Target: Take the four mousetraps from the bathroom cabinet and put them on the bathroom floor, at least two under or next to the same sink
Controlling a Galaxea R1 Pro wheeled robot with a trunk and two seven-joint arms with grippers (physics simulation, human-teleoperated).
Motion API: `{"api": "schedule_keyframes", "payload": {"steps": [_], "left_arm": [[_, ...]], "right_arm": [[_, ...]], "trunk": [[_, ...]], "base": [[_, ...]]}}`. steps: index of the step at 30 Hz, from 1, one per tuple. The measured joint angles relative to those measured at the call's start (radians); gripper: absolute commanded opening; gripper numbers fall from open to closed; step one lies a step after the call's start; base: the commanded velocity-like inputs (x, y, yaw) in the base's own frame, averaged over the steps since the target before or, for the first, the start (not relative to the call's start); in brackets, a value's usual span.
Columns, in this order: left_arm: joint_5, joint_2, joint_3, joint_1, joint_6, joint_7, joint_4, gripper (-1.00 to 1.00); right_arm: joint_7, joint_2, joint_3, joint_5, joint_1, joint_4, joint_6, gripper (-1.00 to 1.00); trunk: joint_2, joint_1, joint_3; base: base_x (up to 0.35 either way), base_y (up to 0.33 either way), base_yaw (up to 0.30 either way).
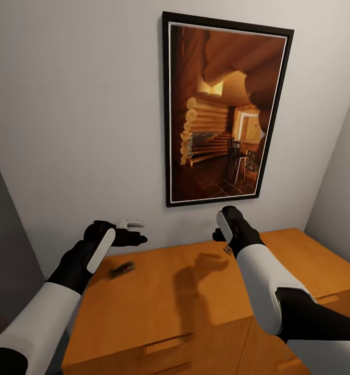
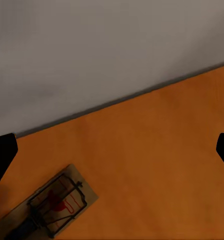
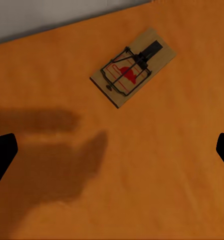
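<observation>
Grey wall point(image 1: 76, 104) rises behind the orange cabinet point(image 1: 164, 291), whose flat top serves as our worktop. We count two mousetraps. One trap point(image 1: 123, 269) lies near the top's left rear corner, just beside our left claw point(image 1: 124, 237); in the left wrist view the same trap point(image 2: 47, 207) sits at the lower left, with its long axis running at a slant to the wall line. The second trap point(image 3: 133, 67) shows in the right wrist view, flat on the wood near the back edge, long axis also slanted to the wall, its red patch and wire frame facing up. In the head view a small piece of it point(image 1: 227, 250) peeks out beside our right claw point(image 1: 216, 235), which covers most of it.

One framed picture point(image 1: 224, 109) of a log interior hangs above the cabinet, and one white wall outlet point(image 1: 130, 223) sits just behind the left claw. We count two drawer handles point(image 1: 167, 345) clearly on the left column.

Both claws hover above the top, fingers spread apart, gripping nothing. The right arm's shadow point(image 1: 196, 278) falls across the middle of the wood.
</observation>
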State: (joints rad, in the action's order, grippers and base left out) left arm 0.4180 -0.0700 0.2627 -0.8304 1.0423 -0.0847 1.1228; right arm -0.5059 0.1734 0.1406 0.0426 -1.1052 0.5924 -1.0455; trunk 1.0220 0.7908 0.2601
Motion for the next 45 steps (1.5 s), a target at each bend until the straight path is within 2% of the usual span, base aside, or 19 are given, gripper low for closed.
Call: {"api": "schedule_keyframes", "payload": {"steps": [12,16,18,19,25,26,29,31,36,41,45], "left_arm": [[0.003,0.002,0.001,0.000,0.000,0.000,0.001,1.00],[0.019,0.012,0.004,0.000,0.001,0.001,-0.001,1.00],[0.030,0.022,0.005,0.000,0.001,0.001,-0.003,1.00],[0.042,0.035,0.006,0.000,0.001,0.001,-0.005,1.00],[0.058,0.091,0.010,0.000,0.001,0.000,-0.021,1.00],[0.062,0.109,0.013,0.000,0.001,0.000,-0.026,1.00],[0.062,0.134,0.026,0.000,0.001,0.000,-0.031,1.00],[0.065,0.153,0.048,0.000,0.001,0.001,-0.034,1.00],[0.080,0.173,0.099,0.000,0.001,0.001,-0.036,1.00],[0.124,0.178,0.120,0.000,0.001,0.001,-0.036,1.00],[0.144,0.176,0.126,0.000,0.001,0.000,-0.036,1.00]], "right_arm": [[0.000,0.000,0.001,0.000,0.000,0.000,0.000,1.00],[0.000,0.000,0.001,0.000,0.000,0.000,0.000,1.00],[0.000,0.000,0.001,0.000,0.000,0.000,0.000,1.00],[0.000,0.000,0.001,0.000,0.000,0.000,0.000,1.00],[0.000,0.000,0.001,0.000,0.000,0.000,0.000,1.00],[0.000,0.000,0.001,0.000,0.000,0.000,0.000,1.00],[0.000,0.000,0.001,0.000,0.000,0.000,0.000,1.00],[0.000,0.000,0.001,0.000,0.000,-0.001,0.000,1.00],[0.000,0.000,0.001,0.000,0.000,-0.001,0.000,1.00],[0.000,0.000,0.001,0.000,0.000,-0.001,0.000,1.00],[0.001,0.000,0.002,0.000,0.000,0.000,0.000,1.00]], "trunk": [[0.000,0.000,0.000],[0.000,0.000,0.000],[0.000,0.000,0.000],[0.000,0.000,0.000],[0.000,0.000,0.000],[0.000,0.000,0.000],[0.000,0.000,0.000],[0.000,0.000,0.000],[0.000,0.000,0.000],[0.000,0.000,0.000],[0.000,0.000,0.000]], "base": [[0.123,-0.087,0.000],[0.018,-0.012,0.000],[0.008,-0.006,0.000],[0.005,-0.003,0.000],[0.002,-0.001,0.000],[0.000,0.000,0.000],[0.000,0.000,0.000],[0.000,0.000,0.000],[0.000,0.000,0.000],[0.000,0.000,0.000],[0.000,0.000,0.000]]}}
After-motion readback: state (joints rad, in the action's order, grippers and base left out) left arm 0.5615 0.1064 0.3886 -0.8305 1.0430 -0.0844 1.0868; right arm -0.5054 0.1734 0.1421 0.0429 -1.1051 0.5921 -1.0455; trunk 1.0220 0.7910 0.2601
